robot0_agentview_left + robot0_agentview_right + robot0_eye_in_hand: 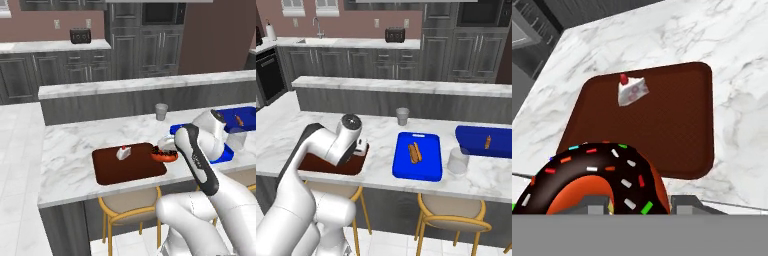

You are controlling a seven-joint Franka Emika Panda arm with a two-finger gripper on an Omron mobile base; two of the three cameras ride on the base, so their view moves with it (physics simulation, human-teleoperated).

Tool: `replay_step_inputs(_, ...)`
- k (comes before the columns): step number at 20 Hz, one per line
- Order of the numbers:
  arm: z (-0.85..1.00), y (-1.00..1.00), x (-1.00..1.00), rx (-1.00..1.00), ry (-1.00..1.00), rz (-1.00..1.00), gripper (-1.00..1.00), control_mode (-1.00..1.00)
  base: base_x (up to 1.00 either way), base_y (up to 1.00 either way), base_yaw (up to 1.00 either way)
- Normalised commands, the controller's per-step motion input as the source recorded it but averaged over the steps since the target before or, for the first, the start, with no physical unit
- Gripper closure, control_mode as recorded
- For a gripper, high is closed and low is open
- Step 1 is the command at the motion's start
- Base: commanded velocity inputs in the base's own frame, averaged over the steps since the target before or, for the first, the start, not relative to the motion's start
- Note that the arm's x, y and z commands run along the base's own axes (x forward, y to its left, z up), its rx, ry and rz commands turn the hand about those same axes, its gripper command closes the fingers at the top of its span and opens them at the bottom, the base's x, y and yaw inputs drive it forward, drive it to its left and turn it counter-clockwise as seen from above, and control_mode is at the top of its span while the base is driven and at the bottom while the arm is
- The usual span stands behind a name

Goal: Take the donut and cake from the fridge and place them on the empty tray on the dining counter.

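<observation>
Right between the gripper [639,202] fingers sits the donut [594,177], clamped and hanging over the tray's [682,120] near edge (sprinkles up); cake [632,91] sits farther ahead on that tray.

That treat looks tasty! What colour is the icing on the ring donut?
Dark chocolate-brown icing with multicoloured sprinkles, clearest in the hand view.
</observation>
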Motion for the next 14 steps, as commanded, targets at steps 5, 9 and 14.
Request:
replay_step_inputs(5,-0.30,0.21,0.41,-0.09,-0.10,-0.12,1.00,-1.00,0.00,0.00,0.00)
replay_step_inputs(9,-0.18,0.10,0.33,-0.03,0.00,-0.11,1.00,-1.00,0.00,0.00,0.00)
replay_step_inputs(14,-0.14,0.00,0.07,0.00,0.01,-0.05,1.00,-1.00,0.00,0.00,0.00)
